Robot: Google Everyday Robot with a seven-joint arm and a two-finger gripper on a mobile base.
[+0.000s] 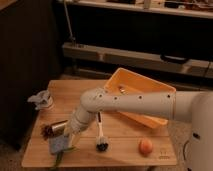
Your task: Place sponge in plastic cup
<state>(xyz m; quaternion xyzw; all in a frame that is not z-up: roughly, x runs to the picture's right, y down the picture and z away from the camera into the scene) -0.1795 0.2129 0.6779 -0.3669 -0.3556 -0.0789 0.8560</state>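
Sponge [59,144] sits near the front-left corner of the wooden counter [125,150], a flat grey-blue pad, tilted a bit in the frame. Directly under and beside it is something lime green [61,157] running to the counter's front edge; probably the plastic cup, but its shape is mostly hidden, so can't tell if the sponge is in it or only on top.

End effector [68,134] is right above the sponge at the end of the white arm [125,102], which comes in from the right and bends down toward that corner. Can't tell whether it's gripping the sponge though it's slightly open; the wrist blocks the fingertips.

Just left of the wrist: a shiny silver can [56,128] lying on its side, with a dark brown clump [47,131] at its far end. Right of the arm: a dish brush [101,142] with a white handle, black head toward the front. Further right, an orange fruit [145,145]. Back-left: a pale grey-blue rag [41,100] on a white base. Back-right: a large orange tray [145,95].
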